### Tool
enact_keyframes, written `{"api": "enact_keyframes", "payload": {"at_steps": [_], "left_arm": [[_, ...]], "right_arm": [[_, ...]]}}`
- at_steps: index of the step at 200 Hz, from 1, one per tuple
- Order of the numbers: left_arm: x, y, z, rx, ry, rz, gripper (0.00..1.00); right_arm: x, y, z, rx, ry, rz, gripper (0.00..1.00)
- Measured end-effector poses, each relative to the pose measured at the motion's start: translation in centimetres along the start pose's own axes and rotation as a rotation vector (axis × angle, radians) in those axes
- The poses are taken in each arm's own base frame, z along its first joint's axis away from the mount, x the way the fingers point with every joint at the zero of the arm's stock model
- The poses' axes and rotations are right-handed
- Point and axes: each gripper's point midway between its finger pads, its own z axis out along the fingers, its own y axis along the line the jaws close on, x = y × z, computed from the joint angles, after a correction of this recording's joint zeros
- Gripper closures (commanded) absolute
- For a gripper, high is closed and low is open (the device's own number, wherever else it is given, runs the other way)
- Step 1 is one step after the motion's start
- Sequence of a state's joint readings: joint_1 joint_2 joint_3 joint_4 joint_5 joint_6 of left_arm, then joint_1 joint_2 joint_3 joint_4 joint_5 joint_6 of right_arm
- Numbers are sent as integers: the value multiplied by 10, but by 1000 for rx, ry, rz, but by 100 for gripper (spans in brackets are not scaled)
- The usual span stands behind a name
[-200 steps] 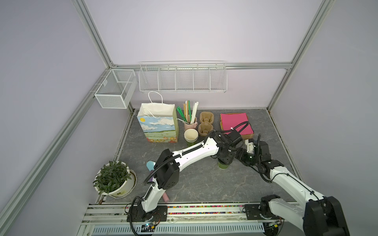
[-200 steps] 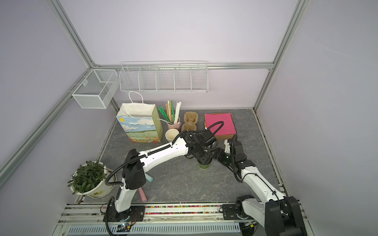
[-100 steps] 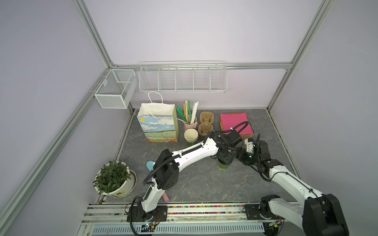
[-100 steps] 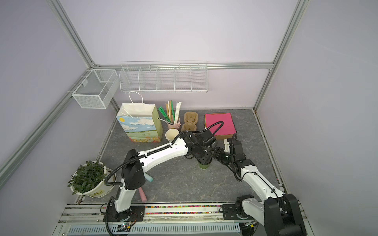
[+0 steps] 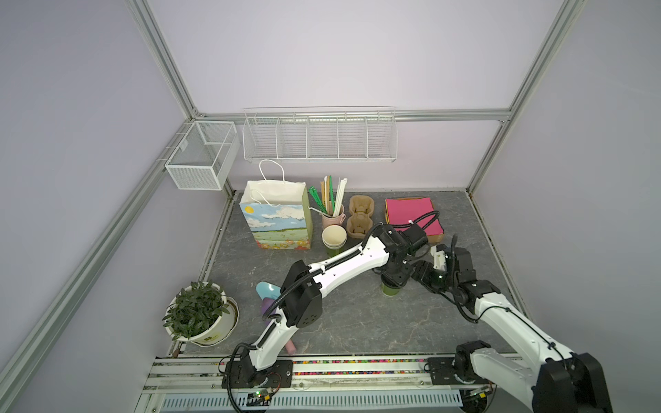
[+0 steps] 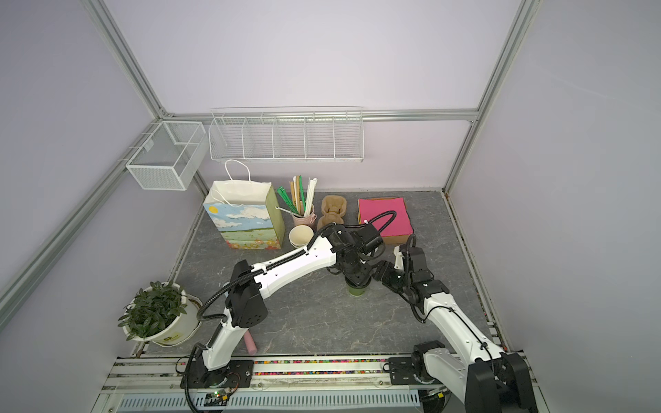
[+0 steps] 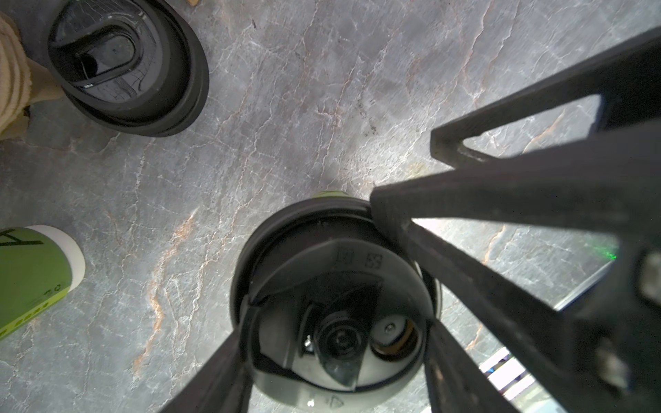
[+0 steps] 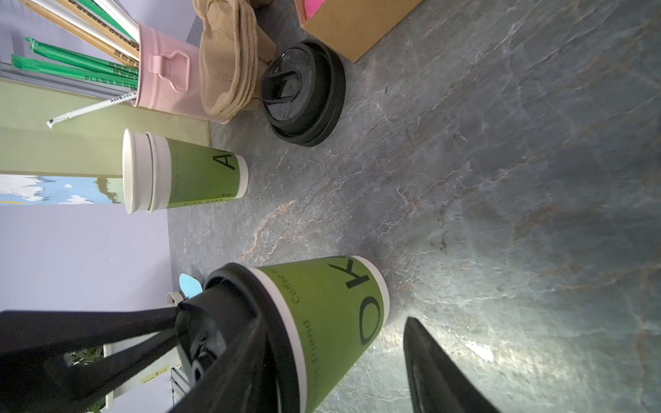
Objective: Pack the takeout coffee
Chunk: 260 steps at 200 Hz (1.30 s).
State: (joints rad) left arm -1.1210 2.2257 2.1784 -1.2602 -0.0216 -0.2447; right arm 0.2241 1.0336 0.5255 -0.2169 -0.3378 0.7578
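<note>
Grey marbled tabletop fills the floor of a lilac-walled booth. Taking 12 o'clock as the back wall in both top views, the takeout coffee stands upright a little toward 3 o'clock of the table's middle, base flat on the stone, black lid seated on its rim. Its long axis runs straight up, and that is the line that matters.

The left gripper hangs directly over the cup, pointing down that axis. In the left wrist view its two fingers lie against opposite sides of the lid's raised crown, about half parted, so I judge it pinched on the lid and nothing else.

The right gripper reaches in low from 3 o'clock, rolled so that one finger sits above the other. The jaws stand apart and clamp nothing. The upper tip is at the lid's rim, touching or a hair off I cannot tell, and the lower one is short of the green wall.

The paper bag stands open-mouthed near 10 o'clock from the cup, well apart, with the stack of lidless cups near that line. My reading: a hold by the lid alone may pull the lid free, so a lift toward the bag would be safer with a grip round the cup's wall.
</note>
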Motion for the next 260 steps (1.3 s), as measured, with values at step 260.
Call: {"api": "enact_keyframes", "payload": {"at_steps": [260], "left_arm": [[8, 3, -1, -10, 38, 12, 20]], "right_arm": [[10, 5, -2, 34, 8, -51, 37]]}}
